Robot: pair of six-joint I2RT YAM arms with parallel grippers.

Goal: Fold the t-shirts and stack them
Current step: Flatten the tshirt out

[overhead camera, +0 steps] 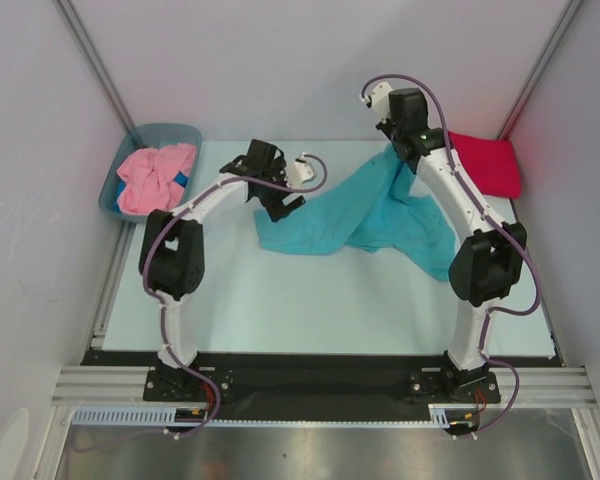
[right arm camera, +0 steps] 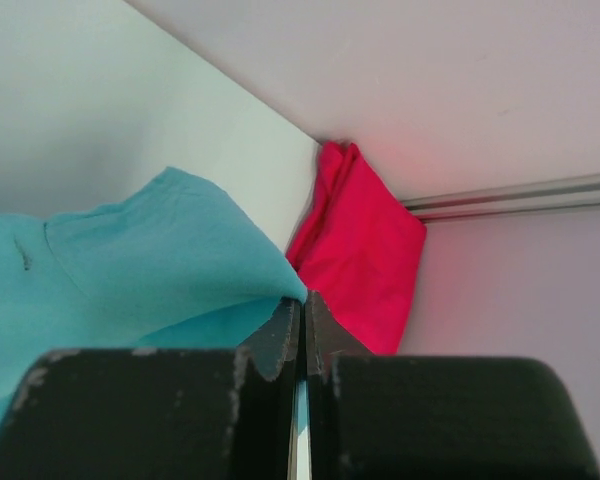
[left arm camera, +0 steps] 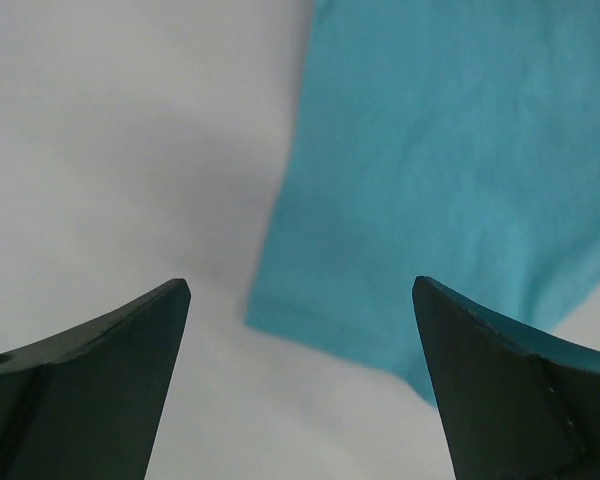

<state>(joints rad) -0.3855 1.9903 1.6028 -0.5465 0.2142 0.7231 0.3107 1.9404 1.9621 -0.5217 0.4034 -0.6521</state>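
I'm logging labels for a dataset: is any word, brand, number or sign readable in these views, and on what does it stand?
None can be read.
The turquoise t-shirt, red t-shirt, pink t-shirt and tub show no print or tag.
A dark mark on the turquoise cloth in the right wrist view is too small to read.

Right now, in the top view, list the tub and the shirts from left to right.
grey-blue tub → pink t-shirt bunched inside it → turquoise t-shirt spread mid-table → folded red t-shirt in the far right corner.
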